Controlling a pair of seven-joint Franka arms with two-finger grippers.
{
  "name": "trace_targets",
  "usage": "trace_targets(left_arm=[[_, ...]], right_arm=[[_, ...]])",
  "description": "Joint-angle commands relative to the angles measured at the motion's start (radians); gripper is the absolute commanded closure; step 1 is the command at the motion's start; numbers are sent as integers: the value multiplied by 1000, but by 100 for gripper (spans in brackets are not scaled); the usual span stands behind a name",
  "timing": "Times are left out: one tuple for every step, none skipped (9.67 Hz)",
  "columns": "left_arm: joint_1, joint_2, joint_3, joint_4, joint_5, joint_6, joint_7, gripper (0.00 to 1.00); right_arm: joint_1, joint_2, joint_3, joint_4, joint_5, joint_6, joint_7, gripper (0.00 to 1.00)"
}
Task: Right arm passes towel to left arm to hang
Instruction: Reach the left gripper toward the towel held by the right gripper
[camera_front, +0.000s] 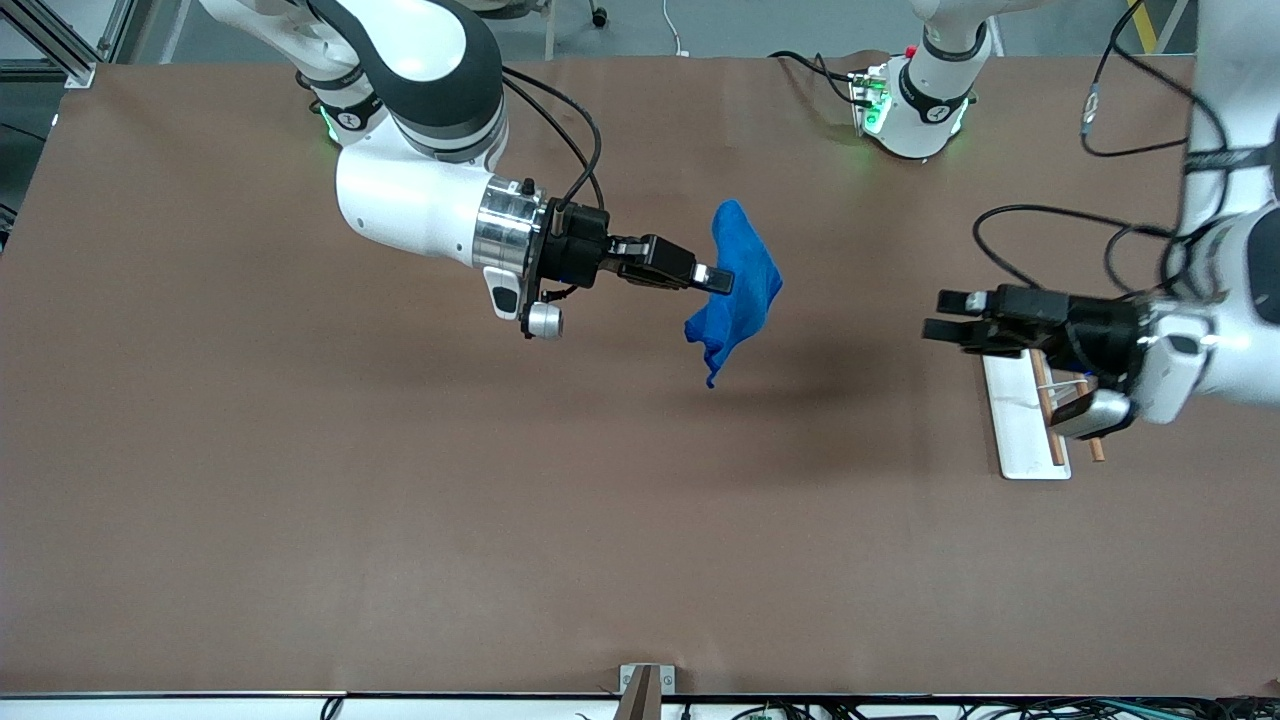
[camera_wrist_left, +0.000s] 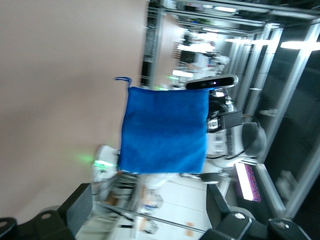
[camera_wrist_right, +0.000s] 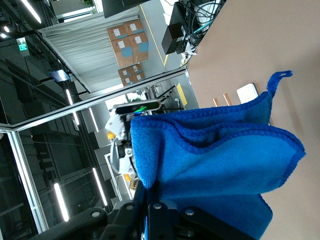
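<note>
Broadly, the brown tabletop (camera_front: 300, 520) fills the front view, with both arm bases along its upper edge. The right arm (camera_front: 420, 190) reaches out over the middle of the tabletop, and the right tool (camera_front: 718, 281) is closed on the towel (camera_front: 745, 285), which hangs bunched and clear of the surface, casting a shadow below. The left arm (camera_front: 1220, 320) comes in at its own end of the table; the left tool (camera_front: 945, 315) hangs above the tabletop beside the white tray (camera_front: 1020, 440), its fingers parted with a gap between them and nothing in it, well apart from the towel.

No brand or readable writing shows on the arms, towel or tray. The right wrist view takes in stacked cardboard boxes (camera_wrist_right: 130, 42) with blue labels whose text is too small to read, and a small green sign (camera_wrist_right: 21, 44) equally illegible.

Only the left wrist view (camera_wrist_left: 164, 130) shows the towel spread flat as a near square, its small loop (camera_wrist_left: 122, 79) sticking out from one corner; the front view gives just a crumpled fold. The right wrist view shows the stitched hem (camera_wrist_right: 240, 131) up close, the cloth pinched between the right tool's fingers (camera_wrist_right: 155, 207), and the tray's end (camera_wrist_right: 248, 93) with thin wooden rods (camera_wrist_right: 221, 100) beside it.
</note>
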Motion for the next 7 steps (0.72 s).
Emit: trace_targets(left_arm=[[-4, 96, -72, -74, -153, -5, 25, 0], [-16, 127, -81, -85, -182, -5, 25, 0], [-17, 142, -98, -85, -186, -5, 26, 5], [-17, 168, -110, -86, -193, -5, 26, 7], [-17, 204, -132, -86, -209, -5, 31, 7], [-17, 225, -150, -86, -233, -5, 52, 7], [-33, 241, -153, -86, -249, -5, 66, 7]], right_arm=[[1, 13, 13, 20, 21, 10, 3, 100], [1, 13, 13, 22, 21, 10, 3, 100], [1, 13, 11, 20, 21, 10, 3, 100], [-1, 13, 13, 22, 21, 10, 3, 100], [-1, 13, 13, 22, 21, 10, 3, 100], [1, 13, 13, 22, 21, 10, 3, 100], [1, 13, 13, 22, 21, 10, 3, 100]])
